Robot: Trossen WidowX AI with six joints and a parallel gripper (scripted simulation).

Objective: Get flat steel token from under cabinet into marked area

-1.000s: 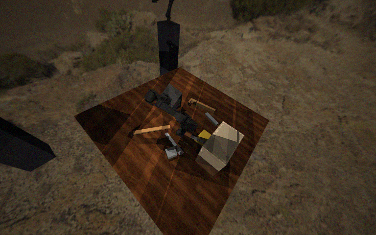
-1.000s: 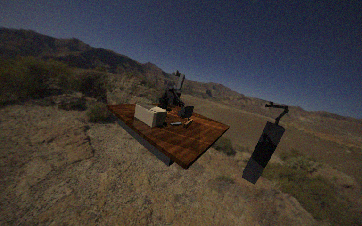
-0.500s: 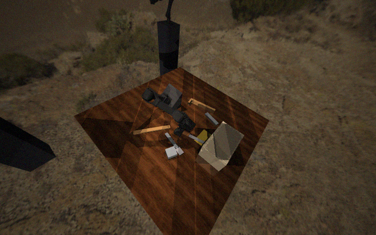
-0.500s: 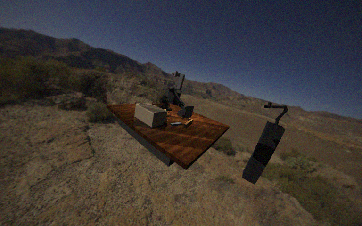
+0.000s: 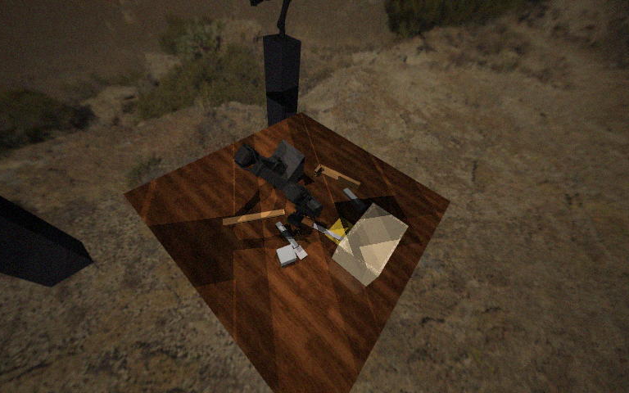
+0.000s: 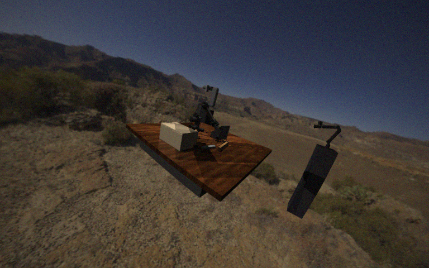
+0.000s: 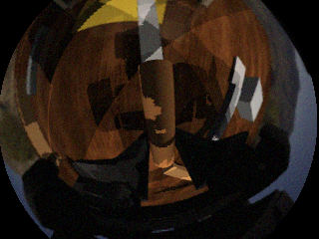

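My gripper point(image 5: 303, 219) point(image 7: 159, 130) is shut on a long tool with a brown handle point(image 7: 159, 103) and a grey end point(image 5: 327, 230) point(image 7: 148, 20). The tool lies low over the wooden table point(image 5: 283, 316) point(image 6: 217, 169). Its grey end reaches onto the yellow marked area point(image 5: 340, 224) point(image 7: 110, 7) in front of the beige cabinet point(image 5: 368, 243) point(image 6: 177, 135). The steel token is not in view in any frame, and the cabinet's vent slots do not show.
A grey rake-like tool with a pale block head point(image 5: 288, 246) point(image 7: 245, 94) lies just beside the gripper. A plain wooden stick point(image 5: 253, 216) lies to the left. An L-shaped wooden piece point(image 5: 335, 173) and a short grey bar point(image 5: 352, 194) lie behind the cabinet. The arm's base point(image 5: 288, 158) stands near the back.
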